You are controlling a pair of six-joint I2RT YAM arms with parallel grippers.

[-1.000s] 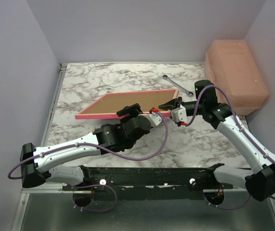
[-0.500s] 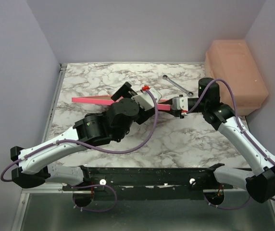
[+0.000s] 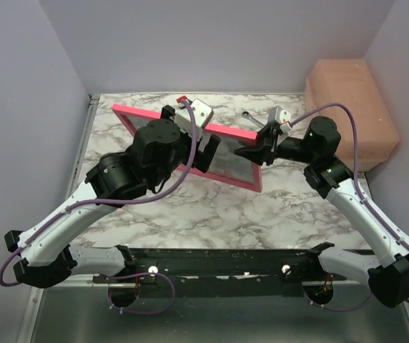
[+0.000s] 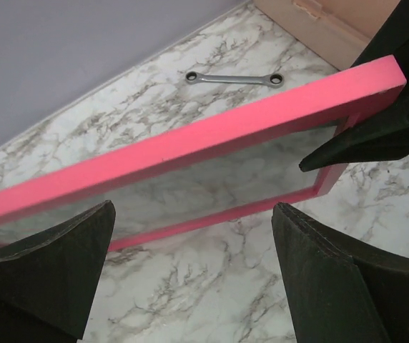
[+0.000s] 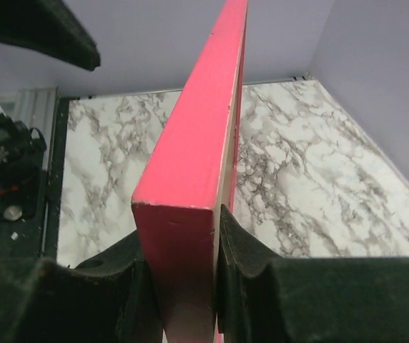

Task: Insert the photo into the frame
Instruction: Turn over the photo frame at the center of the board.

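Note:
The frame (image 3: 229, 132) is bright pink and stands tilted on its long edge over the marble table (image 3: 190, 207). Grey, reflecting glass fills its opening. My right gripper (image 3: 256, 151) is shut on its right end; in the right wrist view both pads clamp the pink rail (image 5: 197, 143), with the gripper (image 5: 183, 236) low in the picture. My left gripper (image 3: 208, 146) hangs open by the middle of the frame and touches nothing. In the left wrist view its fingers (image 4: 40, 264) stand wide apart, the gripper (image 4: 194, 286) over bare marble, the frame (image 4: 190, 146) beyond. The photo is out of view.
A metal wrench (image 4: 234, 78) lies on the table behind the frame, partly visible in the top view (image 3: 250, 116). A peach-coloured box (image 3: 351, 107) stands at the back right corner. Pale walls close in the table on three sides.
The frame has swung up from lying low with its brown back showing to standing on edge. My left gripper opened, came off it and moved up. My right gripper kept its hold.

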